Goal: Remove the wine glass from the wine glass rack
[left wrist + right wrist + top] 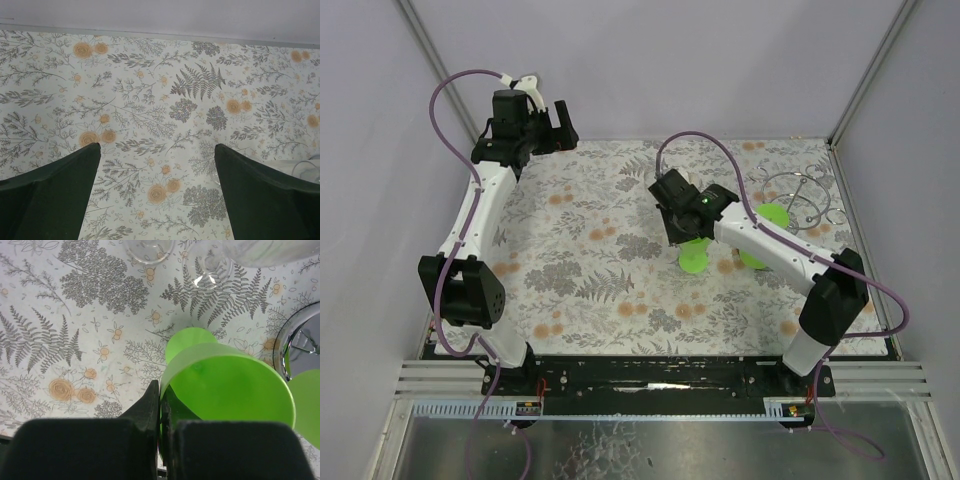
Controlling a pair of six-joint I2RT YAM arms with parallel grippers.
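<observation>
Your right end effector has its fingers pressed together on the wall of the green wine glass, one finger inside the rim and one outside. That grip looks chosen to keep the bowl steady while leaving the stem and foot free for setting down. The glass is over the middle of the counter, apart from the wine glass rack in the far right corner, so the lift-off looks done. Whether its foot touches the counter, these views probably can't settle. A second green shape lies just beside the rack's ring and may be another glass. Clear glasses stand just beyond, so mind them on release. Your left end effector hangs with fingers wide apart and nothing between them, high at the far left, out of the way. The counter wears a print of ferns and orange blooms, and plain lilac walls and metal frame posts close the cell
</observation>
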